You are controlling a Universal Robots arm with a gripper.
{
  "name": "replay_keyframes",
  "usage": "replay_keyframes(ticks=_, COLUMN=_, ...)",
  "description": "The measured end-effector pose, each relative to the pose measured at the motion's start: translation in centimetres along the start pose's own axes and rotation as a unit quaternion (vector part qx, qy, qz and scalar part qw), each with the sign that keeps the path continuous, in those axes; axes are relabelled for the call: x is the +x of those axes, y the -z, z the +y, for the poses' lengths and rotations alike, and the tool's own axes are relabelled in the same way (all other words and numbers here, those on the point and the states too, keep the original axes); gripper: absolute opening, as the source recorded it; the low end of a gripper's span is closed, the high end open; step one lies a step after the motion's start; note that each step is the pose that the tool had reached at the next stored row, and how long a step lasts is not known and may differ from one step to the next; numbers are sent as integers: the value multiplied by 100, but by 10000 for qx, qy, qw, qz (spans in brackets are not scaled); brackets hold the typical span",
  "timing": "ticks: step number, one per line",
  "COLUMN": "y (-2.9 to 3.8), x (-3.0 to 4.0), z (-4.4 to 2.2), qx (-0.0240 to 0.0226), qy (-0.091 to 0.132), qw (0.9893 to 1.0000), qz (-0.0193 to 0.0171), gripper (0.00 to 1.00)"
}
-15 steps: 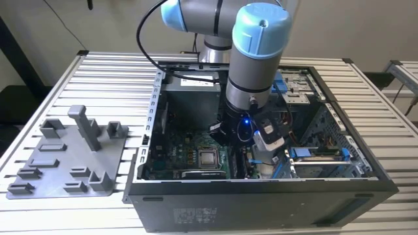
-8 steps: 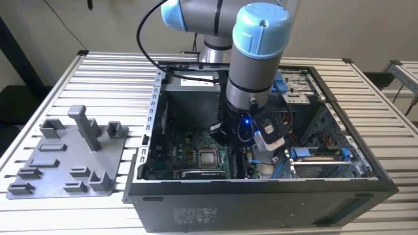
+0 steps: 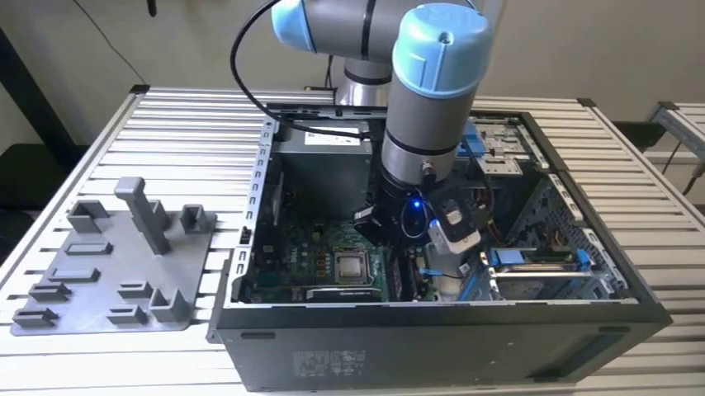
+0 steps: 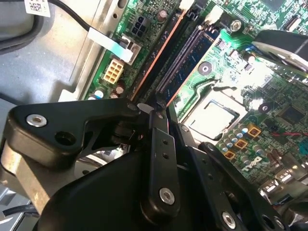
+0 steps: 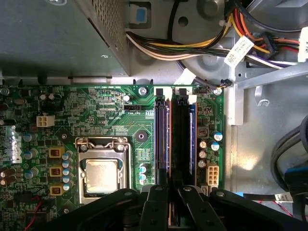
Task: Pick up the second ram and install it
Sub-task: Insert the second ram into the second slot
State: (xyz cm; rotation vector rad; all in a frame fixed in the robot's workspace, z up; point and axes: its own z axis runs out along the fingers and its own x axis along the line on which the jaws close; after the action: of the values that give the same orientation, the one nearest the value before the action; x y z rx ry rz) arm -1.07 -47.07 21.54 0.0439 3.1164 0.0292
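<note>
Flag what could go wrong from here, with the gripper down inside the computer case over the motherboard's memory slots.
1. The gripper sits right over the narrow memory slots. A slight sideways offset or tilt while pressing could jam a stick or strain the motherboard.
2. Capacitors and a white power connector stand close beside the slots, so the gripper's wide linkage could knock them.
3. Loose cables lie near the slots' far end and might snag.
</note>
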Motion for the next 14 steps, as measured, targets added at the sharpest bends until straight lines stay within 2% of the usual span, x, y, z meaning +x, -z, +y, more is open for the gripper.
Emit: replay_keyframes(ticks=14, y=-13, x=-3, z=-1, qx=-14, qy=17, qw=10000, qz=1, gripper=15)
